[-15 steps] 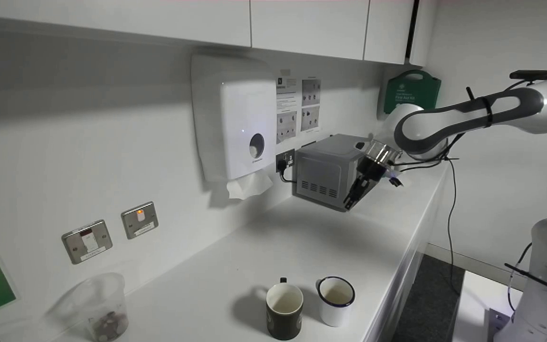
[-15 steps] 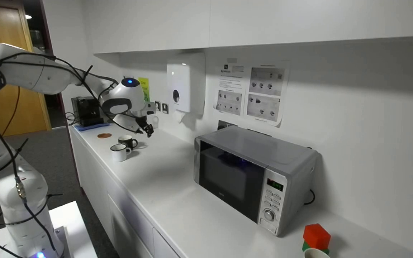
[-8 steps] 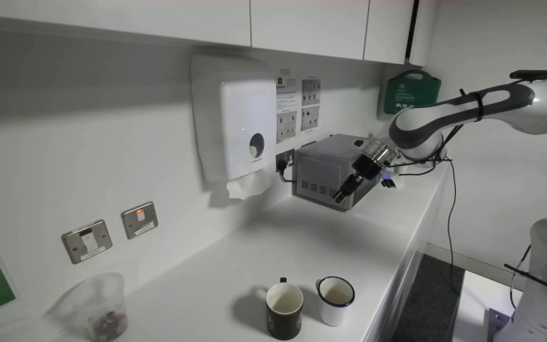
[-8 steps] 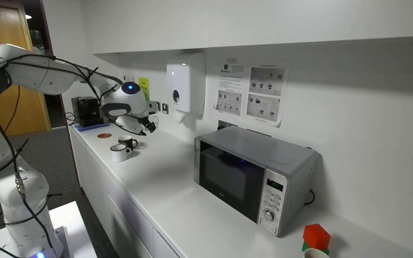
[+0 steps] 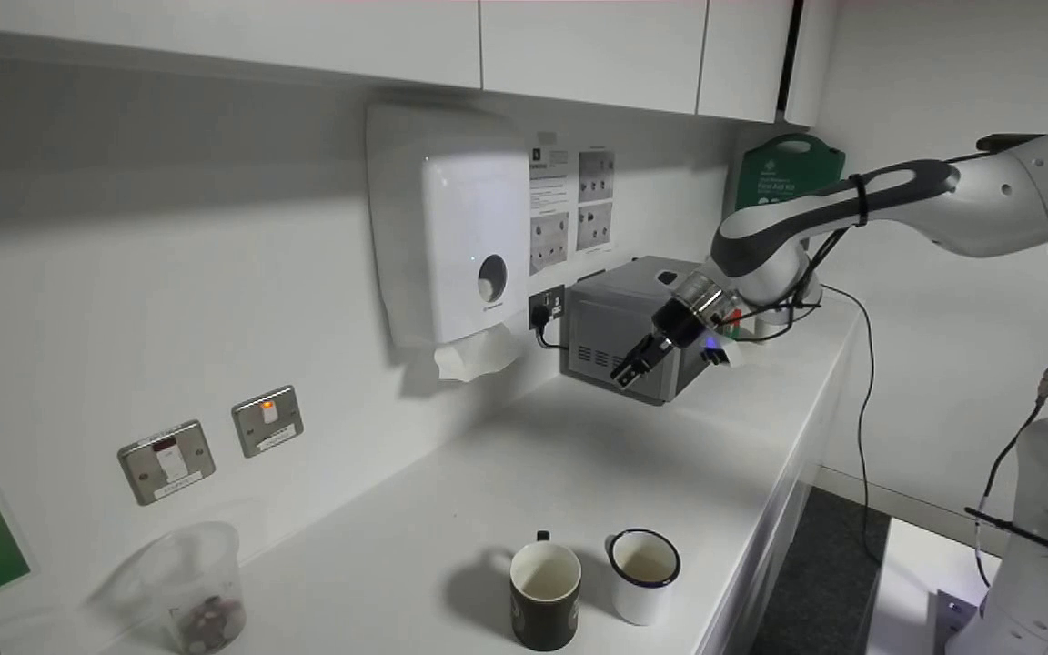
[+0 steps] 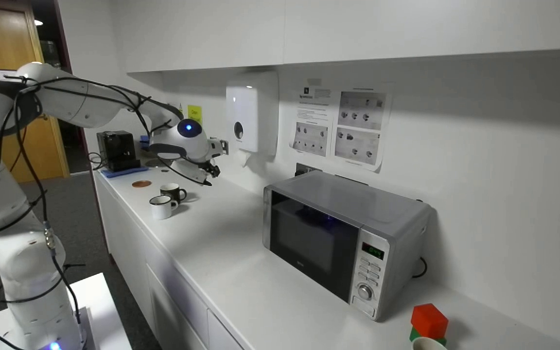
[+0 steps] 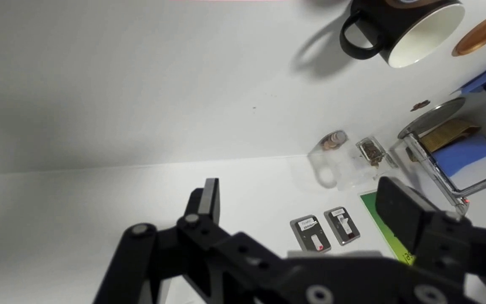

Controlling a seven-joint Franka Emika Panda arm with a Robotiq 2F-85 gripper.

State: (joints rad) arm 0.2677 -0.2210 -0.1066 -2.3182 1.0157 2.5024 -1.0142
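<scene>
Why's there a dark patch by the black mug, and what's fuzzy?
In an exterior view, the black mug casts that patch, its shadow; in the wrist view, its handle casts a curved shadow, and the fingers look slightly out of focus.

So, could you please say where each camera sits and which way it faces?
In an exterior view: near the dark mug, facing along the counter toward the microwave; arm, gripper, base show.
In an exterior view: near the microwave, facing toward the dark mug; same parts show.
Wrist view: on the wrist, facing counter and wall; fingers show.
Both exterior views share microwave and dark mug.
</scene>
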